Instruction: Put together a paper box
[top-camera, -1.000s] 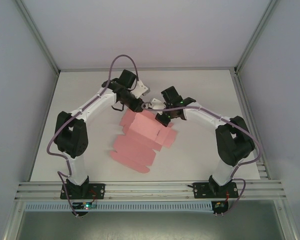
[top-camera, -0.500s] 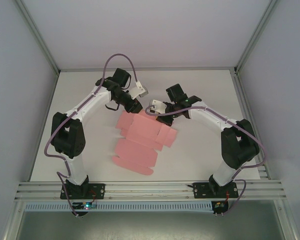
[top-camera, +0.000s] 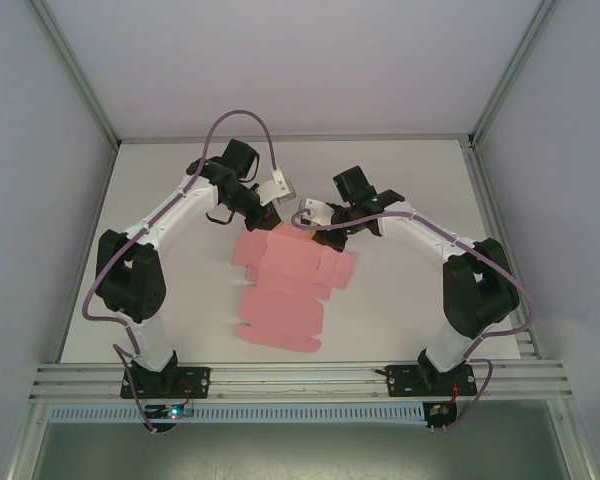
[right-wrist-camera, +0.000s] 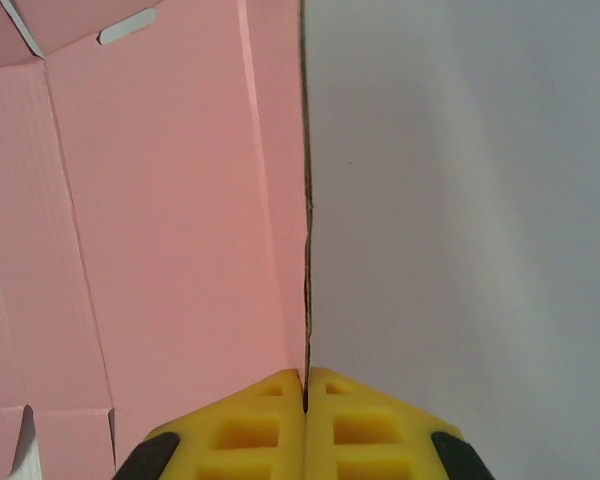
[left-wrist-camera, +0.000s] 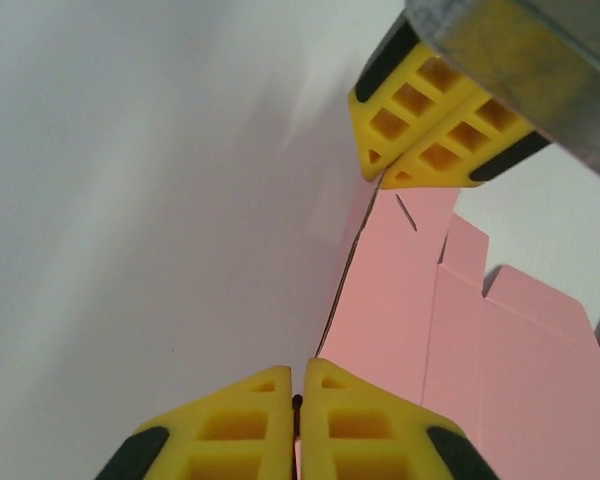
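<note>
Both arms are on the far edge of the paper box (top-camera: 285, 285), a tabbed pink sheet lying mid-table; left gripper (left-wrist-camera: 298, 402) is pinched tight on the card's edge; right gripper (right-wrist-camera: 306, 384) is clamped on it just beside; best to lift evenly and fold along the crease without tugging apart, since thin card tears; smooth white table (top-camera: 410, 300), pale walls, aluminium rail (top-camera: 300, 375) in front.

Top cam sat high behind my bases, looking down on the whole white table (top-camera: 395, 310). Both wrist cams were very close, sighting along the pink thin-card cutout sheet (top-camera: 285, 285)'s far edge, shared by all three.
</note>
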Robot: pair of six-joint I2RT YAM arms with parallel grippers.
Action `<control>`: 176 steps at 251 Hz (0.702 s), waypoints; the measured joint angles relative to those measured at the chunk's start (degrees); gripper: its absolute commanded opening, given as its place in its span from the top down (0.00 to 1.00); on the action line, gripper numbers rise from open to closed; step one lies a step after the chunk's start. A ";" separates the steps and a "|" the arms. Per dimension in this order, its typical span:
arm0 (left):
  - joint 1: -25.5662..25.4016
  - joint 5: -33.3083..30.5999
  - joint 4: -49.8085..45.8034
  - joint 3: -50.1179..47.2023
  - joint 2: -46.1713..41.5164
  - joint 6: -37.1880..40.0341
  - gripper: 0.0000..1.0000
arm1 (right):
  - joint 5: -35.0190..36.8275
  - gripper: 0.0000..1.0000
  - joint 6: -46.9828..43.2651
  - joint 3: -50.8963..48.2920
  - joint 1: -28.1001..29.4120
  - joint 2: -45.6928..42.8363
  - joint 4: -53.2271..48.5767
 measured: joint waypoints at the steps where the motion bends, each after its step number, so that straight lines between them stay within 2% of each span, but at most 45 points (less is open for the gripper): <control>1: 0.00 0.00 -0.09 -0.02 -0.02 0.02 0.81 | 0.00 1.00 0.00 0.02 0.00 0.00 -0.02; 35: 0.63 -0.44 -0.92 -2.78 -1.49 1.29 0.72 | 0.07 1.00 -0.57 0.04 -0.90 -0.28 -2.40; 47: 1.16 -0.44 -1.22 -3.63 -1.99 1.36 0.74 | 0.04 1.00 -0.74 0.04 -1.51 -0.42 -3.13; 63: 1.86 -0.39 -1.42 -4.22 -2.43 1.33 0.82 | -0.07 1.00 -1.01 0.04 -1.88 -0.52 -3.76; 88: 2.69 -0.02 -1.51 -4.22 -2.47 1.11 0.82 | -0.61 1.00 -1.70 0.04 -1.88 -0.63 -4.72; 153: 2.75 3.48 -2.73 -2.10 -1.57 1.73 0.61 | -3.21 1.00 -3.17 0.96 -1.86 -0.63 -7.17; 176: 2.75 4.81 -4.46 1.36 0.39 2.73 0.63 | -3.58 1.00 -3.54 1.79 -1.86 -0.63 -7.76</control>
